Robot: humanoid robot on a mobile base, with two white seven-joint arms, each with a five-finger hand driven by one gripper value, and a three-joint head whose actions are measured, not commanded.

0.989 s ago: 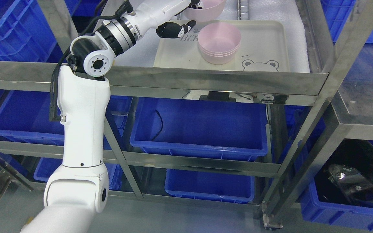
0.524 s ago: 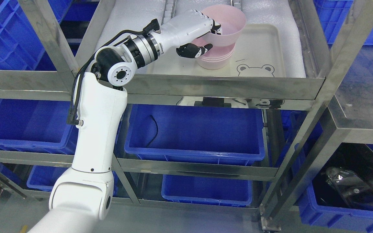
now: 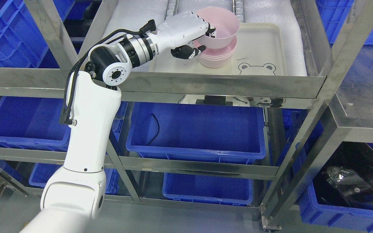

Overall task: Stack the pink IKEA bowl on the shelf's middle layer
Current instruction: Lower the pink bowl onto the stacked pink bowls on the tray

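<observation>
The pink bowl (image 3: 220, 29) is held by its near rim in the left hand (image 3: 191, 35), so that its bottom can be let down into the stack of pink bowls (image 3: 217, 58). It is kept just above the stack and a little tipped, with its open side up. The lower part of the bowl looks to be partly inside the top bowl of the stack already, but whether the two touch cannot be told. The stack is set on the cream tray (image 3: 264, 45), left of the bear face (image 3: 257, 69) drawn on the tray, and the tray is laid on the steel shelf (image 3: 225, 84).

The hand is closed on the bowl: the white fingers (image 3: 202, 24) are hooked over the rim and the dark thumb (image 3: 188, 51) is pressed below, beside the stack. The arm is reached up from the lower left and bent at the elbow (image 3: 110, 66), over the front rail of the shelf. The wrist is turned toward the stack. The right arm is not seen.
</observation>
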